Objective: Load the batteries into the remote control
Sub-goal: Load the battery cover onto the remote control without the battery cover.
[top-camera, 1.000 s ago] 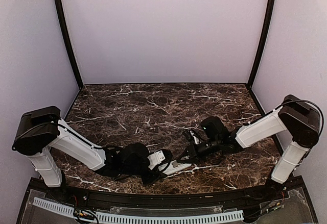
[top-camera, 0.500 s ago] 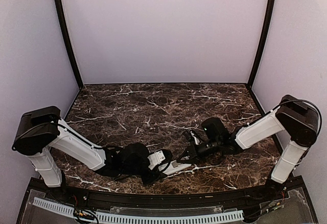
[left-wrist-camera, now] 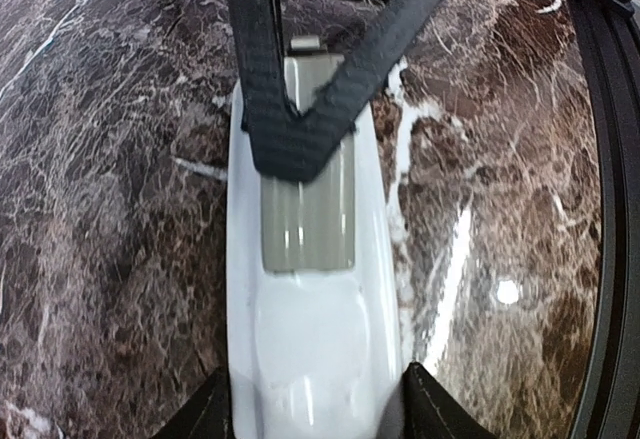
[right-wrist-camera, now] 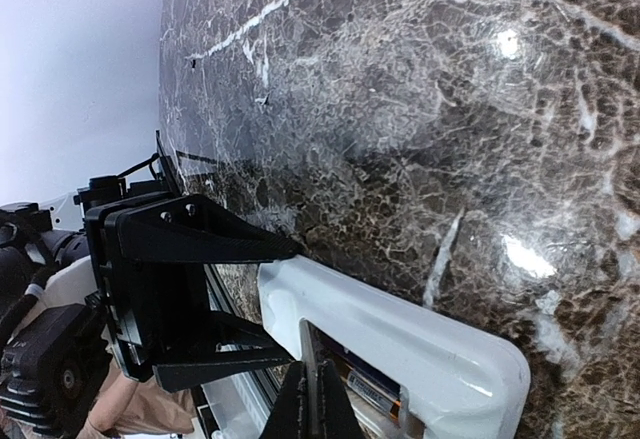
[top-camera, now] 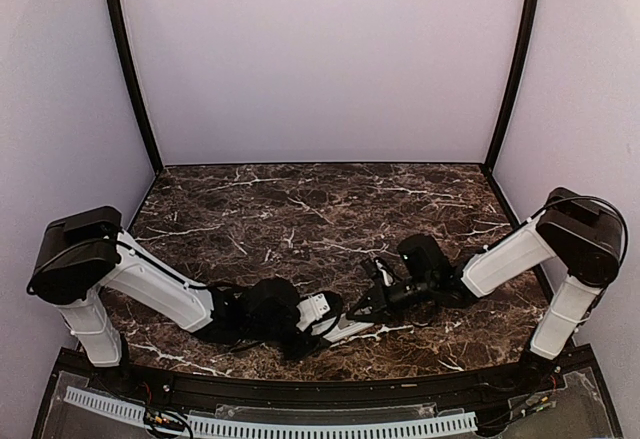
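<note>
The remote control [top-camera: 345, 330] lies back-up on the marble near the front edge, a white handset [left-wrist-camera: 305, 359]. My left gripper [top-camera: 325, 323] is open around its near end, a finger at each side [left-wrist-camera: 315, 404]. My right gripper [top-camera: 358, 309] comes in from the right, shut, with its tips [left-wrist-camera: 298, 164] on a flat grey panel [left-wrist-camera: 310, 229] over the recessed compartment. In the right wrist view those tips [right-wrist-camera: 312, 399] stand at the compartment's edge. One dark labelled battery [right-wrist-camera: 372, 390] shows inside the white body [right-wrist-camera: 400, 334]. No other batteries show.
A black rail [left-wrist-camera: 615, 209] runs along the table's near edge, close beside the remote. Below it sits a white slotted cable duct [top-camera: 270, 424]. Purple walls with black corner posts [top-camera: 128, 69] close in the back and sides.
The left arm's wrist has slid a little to the right along the remote. The right arm has shifted slightly, its closed tips still over the compartment. The remote has hardly moved.
</note>
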You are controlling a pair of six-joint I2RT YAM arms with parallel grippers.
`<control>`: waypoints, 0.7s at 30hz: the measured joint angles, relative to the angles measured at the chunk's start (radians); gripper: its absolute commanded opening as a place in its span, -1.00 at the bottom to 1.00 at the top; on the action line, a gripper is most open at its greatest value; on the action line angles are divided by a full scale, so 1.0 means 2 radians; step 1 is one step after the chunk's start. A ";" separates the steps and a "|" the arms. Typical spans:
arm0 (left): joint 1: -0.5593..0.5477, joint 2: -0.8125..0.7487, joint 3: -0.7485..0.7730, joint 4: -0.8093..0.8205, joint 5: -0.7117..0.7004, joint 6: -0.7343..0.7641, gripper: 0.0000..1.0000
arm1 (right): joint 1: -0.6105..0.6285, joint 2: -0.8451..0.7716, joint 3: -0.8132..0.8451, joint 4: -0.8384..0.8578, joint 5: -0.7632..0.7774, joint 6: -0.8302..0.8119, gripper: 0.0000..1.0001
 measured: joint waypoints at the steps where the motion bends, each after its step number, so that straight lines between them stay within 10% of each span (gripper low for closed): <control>1: 0.000 0.006 0.007 0.001 0.000 -0.001 0.14 | 0.001 0.001 0.000 0.002 0.000 0.000 -1.00; 21: 0.007 0.052 0.056 0.021 0.020 0.004 0.04 | 0.002 0.003 -0.005 0.014 0.001 -0.019 -1.00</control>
